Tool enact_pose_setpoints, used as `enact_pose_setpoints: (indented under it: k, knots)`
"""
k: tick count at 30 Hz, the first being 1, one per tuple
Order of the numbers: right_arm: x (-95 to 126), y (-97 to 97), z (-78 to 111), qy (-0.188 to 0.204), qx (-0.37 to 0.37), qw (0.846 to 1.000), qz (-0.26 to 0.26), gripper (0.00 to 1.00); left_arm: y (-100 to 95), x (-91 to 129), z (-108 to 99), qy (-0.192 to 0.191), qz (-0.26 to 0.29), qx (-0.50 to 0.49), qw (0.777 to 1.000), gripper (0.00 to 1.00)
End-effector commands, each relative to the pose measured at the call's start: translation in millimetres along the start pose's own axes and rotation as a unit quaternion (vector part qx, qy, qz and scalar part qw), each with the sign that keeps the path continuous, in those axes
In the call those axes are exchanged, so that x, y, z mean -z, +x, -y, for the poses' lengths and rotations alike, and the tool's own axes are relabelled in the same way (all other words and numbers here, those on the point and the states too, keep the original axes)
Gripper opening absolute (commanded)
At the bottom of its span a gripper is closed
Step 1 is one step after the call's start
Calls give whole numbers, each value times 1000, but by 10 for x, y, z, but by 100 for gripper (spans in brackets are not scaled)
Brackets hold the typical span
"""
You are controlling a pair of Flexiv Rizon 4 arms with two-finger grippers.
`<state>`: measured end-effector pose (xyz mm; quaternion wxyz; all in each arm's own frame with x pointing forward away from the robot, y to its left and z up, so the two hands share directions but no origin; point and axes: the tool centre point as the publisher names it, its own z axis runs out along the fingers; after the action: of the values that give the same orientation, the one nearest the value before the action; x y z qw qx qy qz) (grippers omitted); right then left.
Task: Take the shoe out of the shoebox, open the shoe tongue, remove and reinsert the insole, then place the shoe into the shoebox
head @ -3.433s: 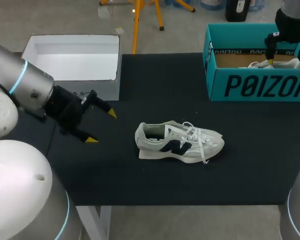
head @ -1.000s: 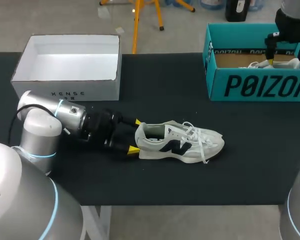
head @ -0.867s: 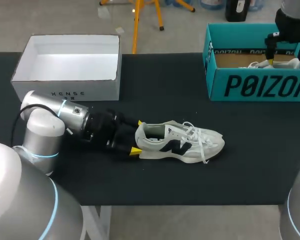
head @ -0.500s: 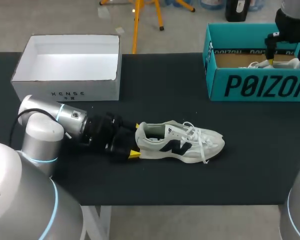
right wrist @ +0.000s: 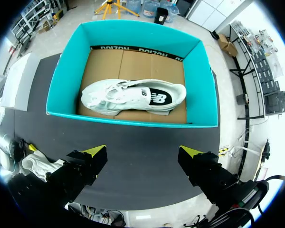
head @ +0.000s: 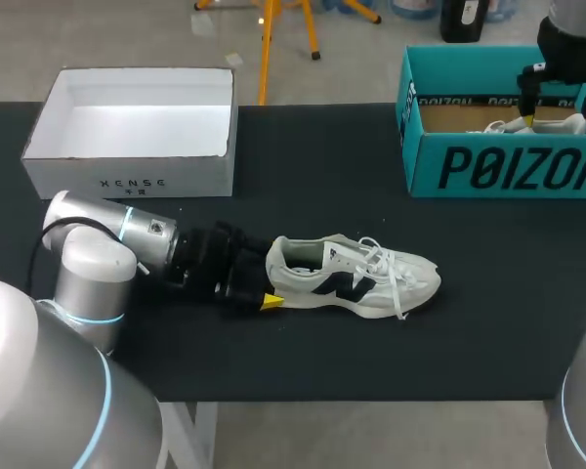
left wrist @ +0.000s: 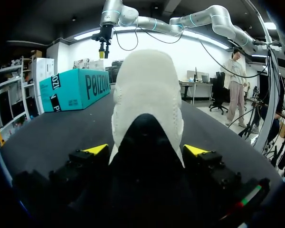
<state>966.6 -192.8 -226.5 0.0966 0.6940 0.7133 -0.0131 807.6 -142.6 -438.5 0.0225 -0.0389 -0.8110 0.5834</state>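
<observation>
Black cloth covers the table (head: pixel 371 176). From the head view, the left gripper (head: pixel 270 276) has come forward since half a second ago. Its fingers are spread wide with the heel of the shoe (head: pixel 356 278) between them, and one yellow tip (head: pixel 272 302) shows at the heel's 7 o'clock. The shoe lies near the table's centre, toe toward 3 o'clock, and has slid a little that way. A white box (head: pixel 137 176) stands at 10 o'clock and the teal shoebox (head: pixel 508 166) at 2 o'clock. The right gripper (head: pixel 559 112) has not moved and hangs over it with its fingers wide.

From the left wrist view, the heel of the shoe (left wrist: pixel 147 90) fills the space between the fingers of the left gripper (left wrist: pixel 146 150) and hides most of the table ahead. The fingers are not pressed on it.

From the right wrist view, the right gripper (right wrist: pixel 143 156) is wide and holds nothing. Under it, a second shoe (right wrist: pixel 133 97) stands upright inside the teal shoebox (right wrist: pixel 206 90).
</observation>
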Motion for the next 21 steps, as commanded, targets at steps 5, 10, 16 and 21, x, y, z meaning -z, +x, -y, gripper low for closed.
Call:
enact_pose_setpoints:
  k: [5, 10, 16, 21]
  knots:
    - [-2, 4, 9, -1, -1, 1000, 0, 100, -25, -94, -54, 7, -2, 1, 1000, 0]
    - [-2, 4, 9, -1, -1, 1000, 0, 100, -25, -94, -54, 7, -2, 1, 1000, 0]
    - [-2, 4, 9, -1, -1, 1000, 0, 100, -25, -94, -54, 7, -2, 1, 1000, 0]
    - [-2, 4, 9, -1, -1, 1000, 0, 100, -25, -94, -54, 7, -2, 1, 1000, 0]
